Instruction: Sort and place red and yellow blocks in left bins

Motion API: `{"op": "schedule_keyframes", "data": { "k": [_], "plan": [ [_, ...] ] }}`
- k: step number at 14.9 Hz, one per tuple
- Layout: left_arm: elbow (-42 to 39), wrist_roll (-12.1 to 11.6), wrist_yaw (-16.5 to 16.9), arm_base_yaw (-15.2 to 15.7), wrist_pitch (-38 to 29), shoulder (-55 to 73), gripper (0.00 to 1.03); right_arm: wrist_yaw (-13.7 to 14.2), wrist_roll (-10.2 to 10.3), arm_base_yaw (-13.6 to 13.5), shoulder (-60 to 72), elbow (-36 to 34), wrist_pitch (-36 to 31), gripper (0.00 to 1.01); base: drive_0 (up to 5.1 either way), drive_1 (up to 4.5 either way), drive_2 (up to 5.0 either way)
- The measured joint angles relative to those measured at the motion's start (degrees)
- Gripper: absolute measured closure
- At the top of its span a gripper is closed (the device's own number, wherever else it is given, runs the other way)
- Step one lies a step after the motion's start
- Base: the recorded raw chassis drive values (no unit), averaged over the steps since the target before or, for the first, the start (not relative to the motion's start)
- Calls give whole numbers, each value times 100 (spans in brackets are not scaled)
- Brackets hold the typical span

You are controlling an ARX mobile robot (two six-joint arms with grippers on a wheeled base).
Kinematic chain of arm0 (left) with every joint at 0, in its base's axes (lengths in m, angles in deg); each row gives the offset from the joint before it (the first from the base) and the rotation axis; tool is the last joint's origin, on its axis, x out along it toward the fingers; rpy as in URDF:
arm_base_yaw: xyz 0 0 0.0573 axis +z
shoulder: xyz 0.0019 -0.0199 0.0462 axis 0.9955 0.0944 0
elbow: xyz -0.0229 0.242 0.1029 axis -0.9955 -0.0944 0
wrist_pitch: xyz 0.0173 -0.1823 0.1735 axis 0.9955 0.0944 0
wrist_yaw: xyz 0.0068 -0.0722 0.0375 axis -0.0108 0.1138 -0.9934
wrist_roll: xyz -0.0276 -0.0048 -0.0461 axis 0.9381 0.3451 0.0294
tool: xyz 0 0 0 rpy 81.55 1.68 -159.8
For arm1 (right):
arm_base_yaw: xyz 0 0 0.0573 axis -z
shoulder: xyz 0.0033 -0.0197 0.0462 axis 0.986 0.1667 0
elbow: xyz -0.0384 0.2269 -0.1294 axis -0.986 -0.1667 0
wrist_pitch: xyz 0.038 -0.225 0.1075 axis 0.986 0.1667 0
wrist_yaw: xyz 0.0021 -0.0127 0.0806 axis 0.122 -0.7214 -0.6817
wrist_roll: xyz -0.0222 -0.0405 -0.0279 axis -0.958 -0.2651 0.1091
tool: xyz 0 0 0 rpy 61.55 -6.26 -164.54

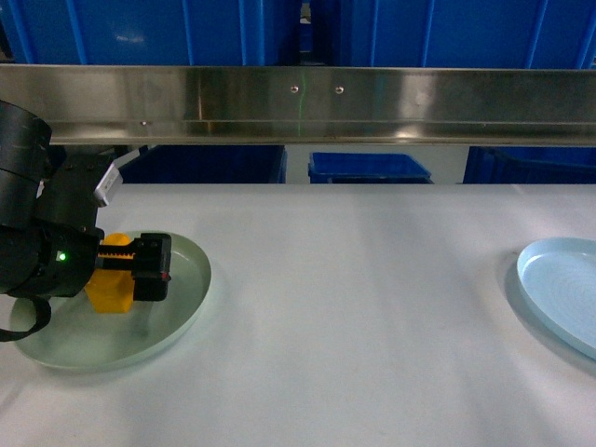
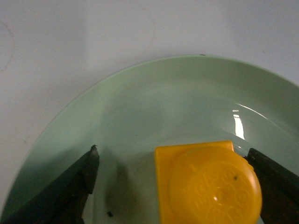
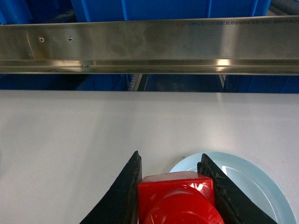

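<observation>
**Both blocks between jaws**

My yellow block (image 2: 208,184) sits studs-up in the green plate (image 2: 154,93); left gripper (image 2: 175,182) jaws spread, one touching its side. Only my right wrist view shows the red block (image 3: 177,198), pinched by the right gripper (image 3: 175,186) above the blue plate (image 3: 261,186)

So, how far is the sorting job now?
Nothing looks binned yet. The right gripper is shut on the bright red plastic block above the pale blue plate. The left gripper is open around the orange-yellow studded block on the green plate. Both still need binning.
</observation>
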Motion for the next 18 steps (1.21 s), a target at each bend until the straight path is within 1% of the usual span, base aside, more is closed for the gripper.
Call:
{"op": "schedule_keyframes", "data": {
  "k": [1,5,7,10,13,15,16,18],
  "plan": [
    [0,7,-72,24,-13,2,19,0,4,0,0,0,4,72,0,0,0],
    [4,9,-114,46,-35,28,58,0,17,0,0,0,2,72,0,0,0],
    [4,7,-118,42,-68,28,74,0,20,0,0,0,0,72,0,0,0],
    [-15,-13,-107,17,-142,-9,76,0,20,0,0,0,0,72,0,0,0],
    [-197,-79,-24,35,-308,-612,76,0,20,0,0,0,0,72,0,0,0],
    [-352,-223,103,136,-671,-1425,76,0,20,0,0,0,0,72,0,0,0],
    [-472,-299,122,146,-750,-1773,76,0,20,0,0,0,0,72,0,0,0],
    [-859,-446,85,68,-901,-2481,76,0,20,0,0,0,0,72,0,0,0]
  ]
}}
